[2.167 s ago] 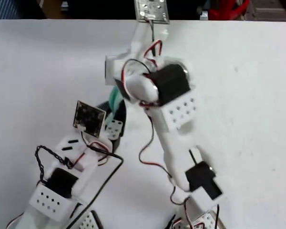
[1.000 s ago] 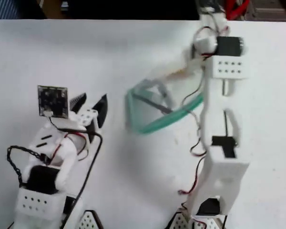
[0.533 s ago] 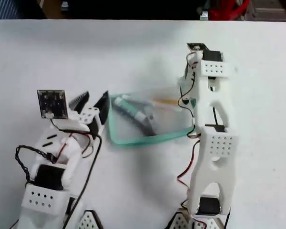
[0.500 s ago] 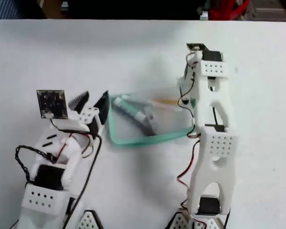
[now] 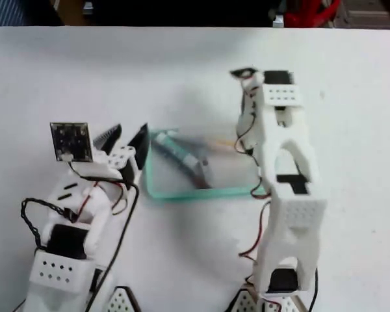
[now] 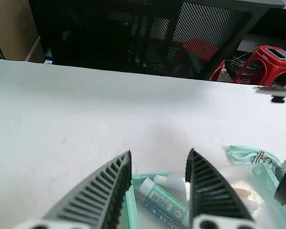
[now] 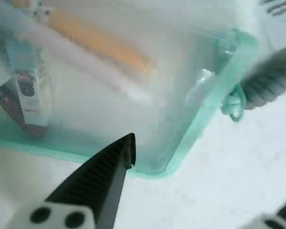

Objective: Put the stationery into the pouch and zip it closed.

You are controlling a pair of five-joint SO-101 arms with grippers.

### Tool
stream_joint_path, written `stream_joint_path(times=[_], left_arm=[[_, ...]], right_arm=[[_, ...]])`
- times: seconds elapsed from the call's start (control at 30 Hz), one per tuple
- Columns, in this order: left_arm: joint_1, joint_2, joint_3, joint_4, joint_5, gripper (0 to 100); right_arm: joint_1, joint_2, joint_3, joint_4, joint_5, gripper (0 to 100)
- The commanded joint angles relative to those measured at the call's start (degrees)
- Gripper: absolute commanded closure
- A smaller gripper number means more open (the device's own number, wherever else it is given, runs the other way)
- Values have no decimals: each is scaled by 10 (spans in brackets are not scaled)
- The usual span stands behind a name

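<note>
Here, the clear green-edged pouch (image 5: 201, 175) is seen lying flat on the white table (image 5: 84, 71) between the two arms, with a teal tube (image 6: 162, 200) and an orange pencil (image 7: 105, 45) inside. The left gripper (image 5: 129, 133) is placed just beside one end, jaws spread and empty. The right gripper (image 7: 200, 181) is poised over the opposite end, jaws wide, nothing gripped.

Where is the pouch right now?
In the high view, the pouch lies flat on the table between the arms: one end just ahead of the open left hand, the other under the right arm.
</note>
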Motion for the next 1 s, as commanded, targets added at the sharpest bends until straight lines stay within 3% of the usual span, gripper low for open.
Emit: stream_joint_path(times=[0.0, 0.1, 0.17, 0.23, 0.27, 0.3, 0.33, 0.43, 0.67, 0.97], left_arm=[[-1, -7, -2, -14, 6, 805], [-5, -7, -2, -15, -1, 808], [-5, -9, -8, -12, -45, 819], [-7, -6, -29, -11, -103, 887], [-15, -6, -42, -2, -126, 941], [-28, -6, -62, 12, -146, 989], [-42, -5, -85, 30, -160, 976], [-94, -5, -171, 108, -168, 980], [-118, 45, -440, 344, -256, 976], [-123, 167, -729, 559, -217, 976]], right_arm=[[58, -118, -4, 5, 13, 500], [103, -170, 0, 4, 13, 645], [124, -183, -1, 4, 13, 793], [132, -186, -2, 4, 11, 970], [131, -186, -3, 4, 10, 995], [130, -189, -3, 4, 10, 952], [124, -191, -4, 4, 9, 927], [98, -211, -13, 5, 7, 990], [81, -431, -16, 5, -73, 981], [-42, -842, 35, 5, -72, 981]])
